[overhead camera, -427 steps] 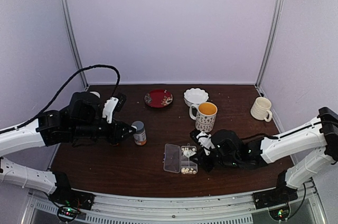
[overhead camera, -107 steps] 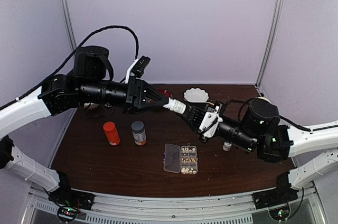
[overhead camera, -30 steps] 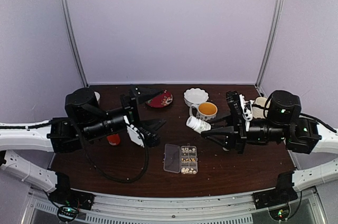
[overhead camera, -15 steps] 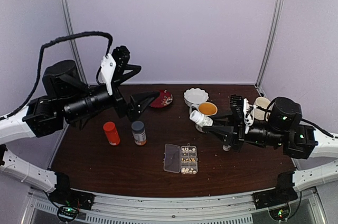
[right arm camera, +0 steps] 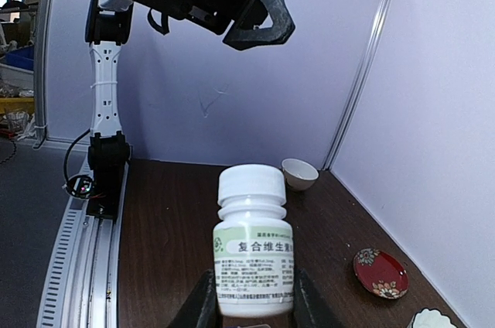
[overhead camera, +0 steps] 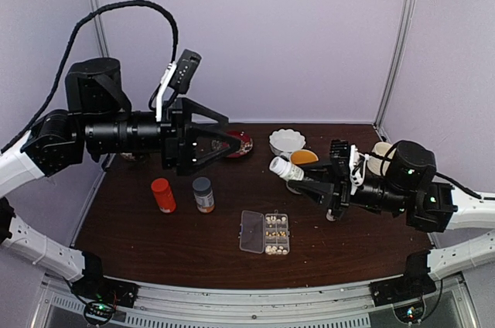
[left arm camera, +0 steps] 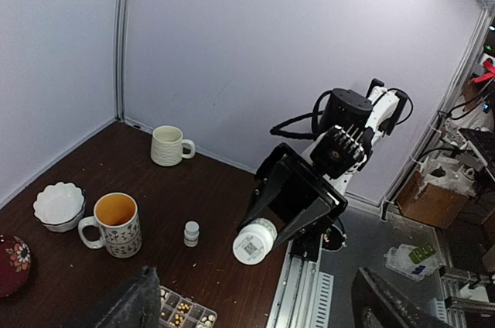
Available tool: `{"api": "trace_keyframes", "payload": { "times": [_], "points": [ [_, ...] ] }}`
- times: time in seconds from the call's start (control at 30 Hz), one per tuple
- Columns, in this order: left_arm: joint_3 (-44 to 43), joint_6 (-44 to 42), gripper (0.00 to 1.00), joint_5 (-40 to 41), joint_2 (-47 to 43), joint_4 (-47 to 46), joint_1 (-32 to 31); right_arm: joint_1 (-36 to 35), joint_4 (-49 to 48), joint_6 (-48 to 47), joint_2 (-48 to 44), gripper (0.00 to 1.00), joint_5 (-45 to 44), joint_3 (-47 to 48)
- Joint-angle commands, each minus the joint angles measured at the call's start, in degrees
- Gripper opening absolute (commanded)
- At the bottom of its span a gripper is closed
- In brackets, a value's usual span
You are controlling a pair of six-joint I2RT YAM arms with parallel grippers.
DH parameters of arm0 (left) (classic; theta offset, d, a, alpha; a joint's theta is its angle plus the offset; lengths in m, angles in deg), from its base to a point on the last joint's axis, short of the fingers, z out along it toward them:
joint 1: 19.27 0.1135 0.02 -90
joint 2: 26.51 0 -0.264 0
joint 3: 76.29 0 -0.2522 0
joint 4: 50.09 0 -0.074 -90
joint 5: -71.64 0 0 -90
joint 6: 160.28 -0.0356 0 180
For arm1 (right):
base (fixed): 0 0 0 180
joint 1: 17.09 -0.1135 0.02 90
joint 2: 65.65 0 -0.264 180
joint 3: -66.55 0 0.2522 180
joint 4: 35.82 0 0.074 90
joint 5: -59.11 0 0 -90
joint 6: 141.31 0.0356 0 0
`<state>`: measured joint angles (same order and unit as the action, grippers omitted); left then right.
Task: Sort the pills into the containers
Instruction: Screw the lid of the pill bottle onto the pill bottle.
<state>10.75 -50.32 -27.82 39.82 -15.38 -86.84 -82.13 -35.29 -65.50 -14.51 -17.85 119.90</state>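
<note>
While right gripper (overhead camera: 300, 175) grips white bottle (overhead camera: 281, 165) — left gripper (overhead camera: 232, 133) gapes.

white bottle (right arm camera: 252, 243), red bottle (overhead camera: 162, 195), yellow mug (left arm camera: 116, 223), bowl (left arm camera: 58, 206)

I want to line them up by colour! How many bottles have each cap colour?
White cap: 2 (held bottle, small table bottle)
Orange cap: 1 (orange bottle)
Grey cap: 1 (grey-capped bottle)
Total: 4 bottles

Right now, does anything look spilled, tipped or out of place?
I see no spill. Only the white bottle stands out: the right claw holds it sideways above the table, cap on. The pill box lies open, flat.
</note>
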Motion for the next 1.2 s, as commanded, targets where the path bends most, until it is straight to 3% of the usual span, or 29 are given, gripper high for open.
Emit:
{"api": "trace_keyframes", "payload": {
  "times": [0.0, 0.27, 0.8, 1.17],
  "points": [
    [-2.97, 8.69, 0.87, -5.68, 2.15, 4.89, 1.84, -1.15, -2.39, -3.26, 0.67, 0.0, -0.09, 3.02],
    [-0.6, 21.84, 0.72, -17.03, 5.63, 0.96, 6.33, -3.55, 0.17, -7.45, 4.07, 0.0, -3.45, 6.39],
    [1.56, 22.48, 0.72, -19.56, 5.71, 0.17, 6.36, -5.34, 2.62, -11.11, 10.18, 0.0, -5.98, 12.12],
    [2.12, 20.91, 0.52, -18.51, 5.25, 1.13, 6.32, -5.38, 3.47, -11.4, 11.07, 0.0, -7.09, 12.78]
  ]
}}
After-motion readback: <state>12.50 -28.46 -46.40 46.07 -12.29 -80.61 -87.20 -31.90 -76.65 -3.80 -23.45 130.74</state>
